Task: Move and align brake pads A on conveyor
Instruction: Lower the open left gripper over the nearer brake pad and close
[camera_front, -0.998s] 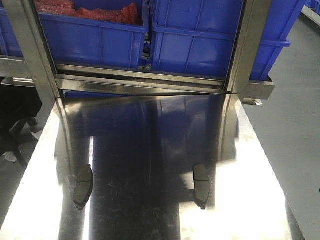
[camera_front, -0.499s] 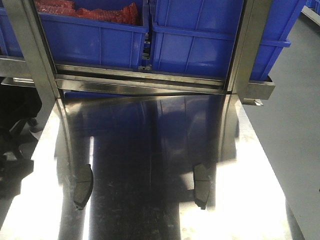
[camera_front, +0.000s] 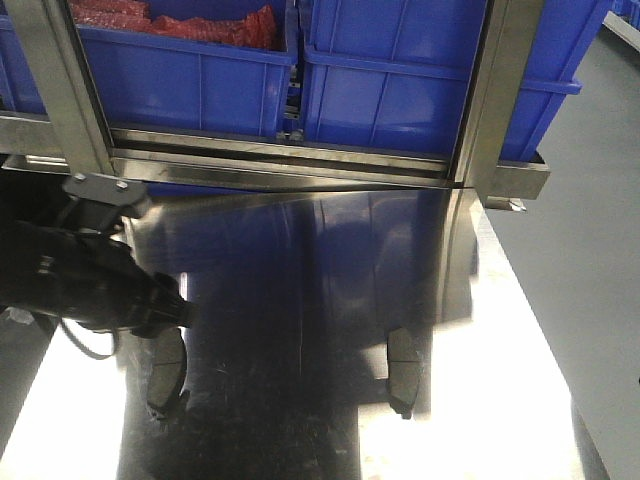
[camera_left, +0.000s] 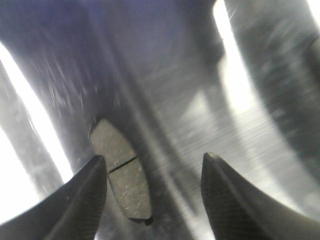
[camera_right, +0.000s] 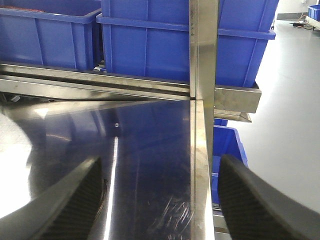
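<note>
Left gripper (camera_left: 152, 159), out of frame earlier, has swung in over the left pad (camera_left: 121, 175); jaws wide, empty, the pad flat on the steel table (camera_front: 480, 420) beside 1 finger; a pickup looks near. Right gripper (camera_right: 160, 162) (also wide, empty) waits; the 2nd pad (camera_front: 403, 370) is unmoved.

You see a shiny steel bench (camera_front: 500, 400) with bright strips of reflected light on it. Behind it, blue plastic bins (camera_front: 400, 90) stand on a steel shelf (camera_front: 280, 165) between two steel posts (camera_front: 497, 90). The left one holds some red material (camera_front: 230, 25). To the right of the bench lies a smooth grey floor (camera_front: 590, 250).
</note>
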